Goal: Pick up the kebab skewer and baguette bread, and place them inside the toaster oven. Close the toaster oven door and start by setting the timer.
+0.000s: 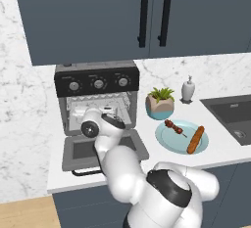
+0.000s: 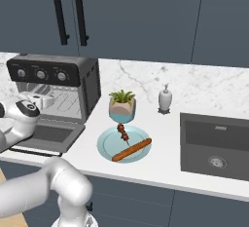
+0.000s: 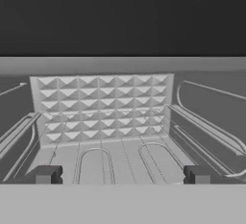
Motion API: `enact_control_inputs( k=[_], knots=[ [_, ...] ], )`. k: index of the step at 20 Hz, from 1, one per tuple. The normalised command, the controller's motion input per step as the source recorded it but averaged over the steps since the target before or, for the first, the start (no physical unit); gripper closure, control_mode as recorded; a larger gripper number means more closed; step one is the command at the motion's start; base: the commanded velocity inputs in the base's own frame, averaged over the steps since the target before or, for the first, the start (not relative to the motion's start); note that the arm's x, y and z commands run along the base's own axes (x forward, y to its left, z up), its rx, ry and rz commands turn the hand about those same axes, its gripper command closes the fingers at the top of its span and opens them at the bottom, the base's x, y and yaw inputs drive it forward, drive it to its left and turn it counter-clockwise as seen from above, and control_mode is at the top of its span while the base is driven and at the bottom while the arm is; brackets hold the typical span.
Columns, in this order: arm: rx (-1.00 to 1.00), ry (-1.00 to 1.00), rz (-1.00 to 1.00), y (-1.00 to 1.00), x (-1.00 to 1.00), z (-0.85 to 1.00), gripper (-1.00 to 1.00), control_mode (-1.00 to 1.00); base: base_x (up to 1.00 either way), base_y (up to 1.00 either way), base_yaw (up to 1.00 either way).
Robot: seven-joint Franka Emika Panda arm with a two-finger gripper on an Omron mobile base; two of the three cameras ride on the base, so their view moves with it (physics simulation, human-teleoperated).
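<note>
The toaster oven (image 1: 96, 78) (image 2: 90, 82) stands on the counter with its door (image 1: 78, 148) (image 2: 48, 134) dropped flat in front. My gripper (image 3: 122, 175) is open and empty, pointing straight into the cavity above the wire rack (image 3: 120, 155); one fingertip (image 3: 47, 174) shows at each lower side. In the base views the hand (image 1: 105, 119) (image 2: 36, 102) sits at the oven mouth. The kebab skewer (image 1: 175, 127) (image 2: 122, 133) and the baguette bread (image 1: 195, 139) (image 2: 132, 149) lie on a light blue plate (image 1: 169, 141) (image 2: 106, 145) right of the oven.
A potted plant (image 1: 160, 102) (image 2: 122, 105) stands behind the plate, with a soap dispenser (image 1: 188, 89) (image 2: 165, 99) further right. A dark sink (image 1: 230, 117) (image 2: 214, 145) is set into the counter at the right. Dark blue cabinets (image 1: 147, 14) hang above.
</note>
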Motion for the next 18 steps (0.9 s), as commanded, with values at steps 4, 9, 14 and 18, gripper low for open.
enact_control_inputs(
  k=[4, 9, 14, 18],
  knots=[
    [0.0, -0.01, 0.0, 0.0, 0.23, -0.09, -1.0, -1.0, 0.0, 0.0, 0.0],
    [0.0, 0.01, 0.0, 0.0, 0.06, -0.37, -1.0, -1.0, 0.0, 0.0, 0.0],
    [0.0, 0.02, 0.0, 0.0, 0.07, -0.19, -1.0, -1.0, 0.0, 0.0, 0.0],
    [0.0, 0.0, 0.0, 0.0, 0.15, -0.07, -1.0, -1.0, 0.0, 0.0, 0.0]
  ],
)
